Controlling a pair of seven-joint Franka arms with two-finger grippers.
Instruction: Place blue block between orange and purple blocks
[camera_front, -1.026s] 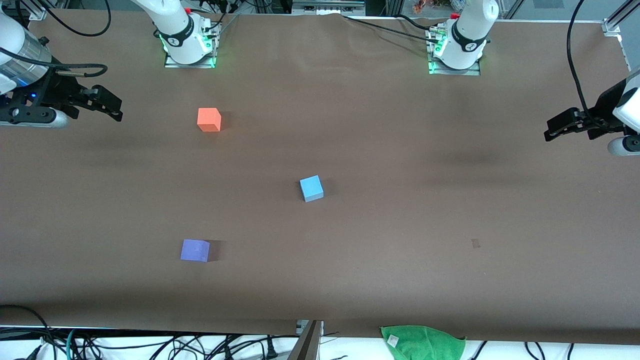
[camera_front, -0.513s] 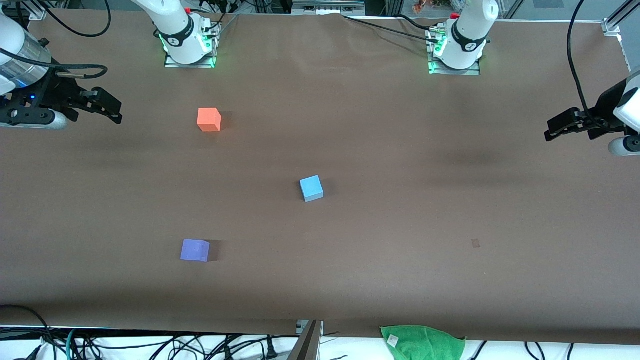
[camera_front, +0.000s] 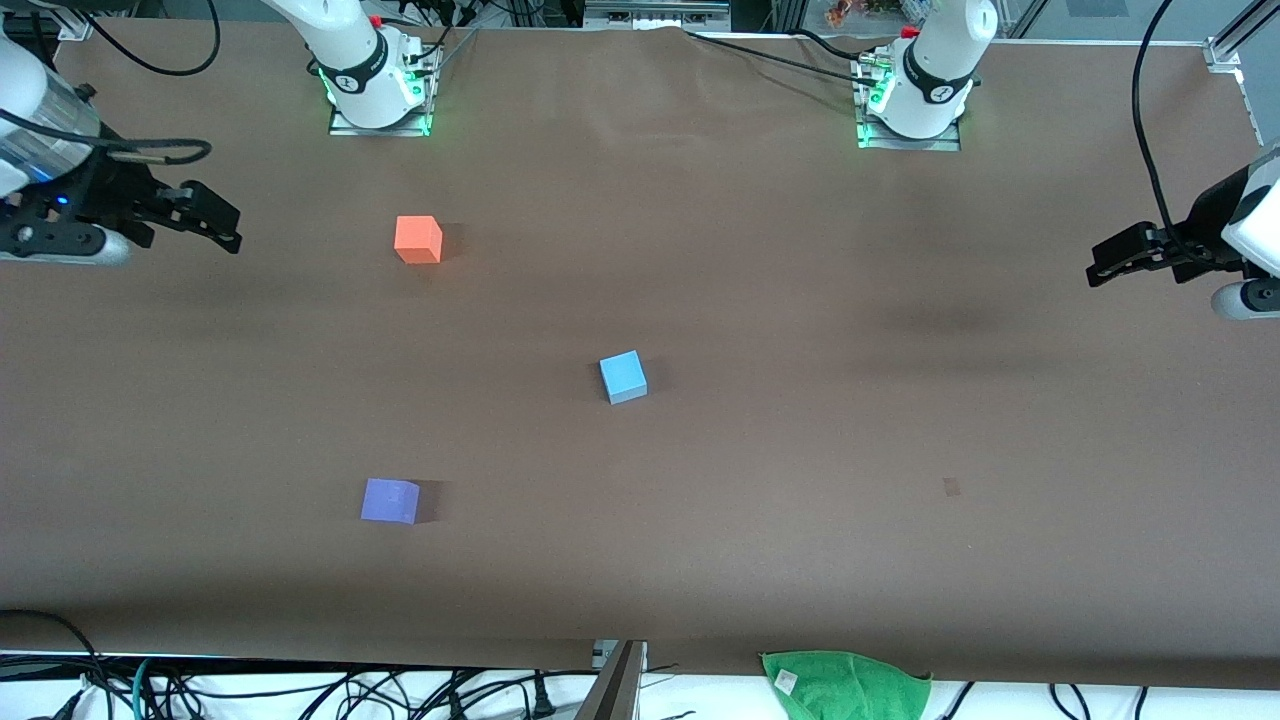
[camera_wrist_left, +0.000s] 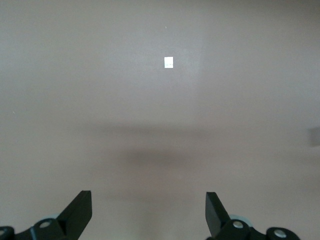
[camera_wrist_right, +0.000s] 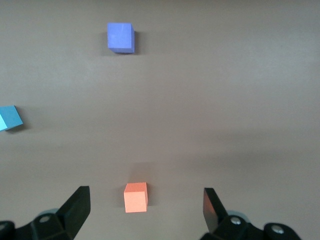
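Front view shows me the blue block (camera_front: 623, 376) sitting alone near the middle of the brown worktop (camera_front: 800, 480), untouched. The orange block (camera_front: 418, 239) lies farther from the front camera and the purple block (camera_front: 389, 500) nearer to it, both toward the right arm's end of the worktop, well apart from each other and from the blue one. The gap between them is where the blue block has to go — nothing stands there now.

Neither arm has anything in hand. The right gripper (camera_front: 222, 222) hangs over the worktop's edge at its own end, fingers spread wide with the orange block showing between them in its wrist view (camera_wrist_right: 135, 197), and the purple block (camera_wrist_right: 120, 37) and a corner of the blue one (camera_wrist_right: 10, 118) farther off. The left gripper (camera_front: 1105, 262) waits over the other end of the worktop, its fingers likewise spread over bare brown surface (camera_wrist_left: 150, 125), a small pale mark (camera_wrist_left: 169, 62) the only thing in sight.

I judge the pick has not begun. The blue block looks matte and light, probably foam or painted wood — rigid enough for a firm pinch, unlikely to slip. I'd come down from above and close on two opposite side faces, turning the wrist first, since the cube sits slightly skewed to the worktop's edges. A green cloth (camera_front: 845, 683) lies off the front edge, out of the way.
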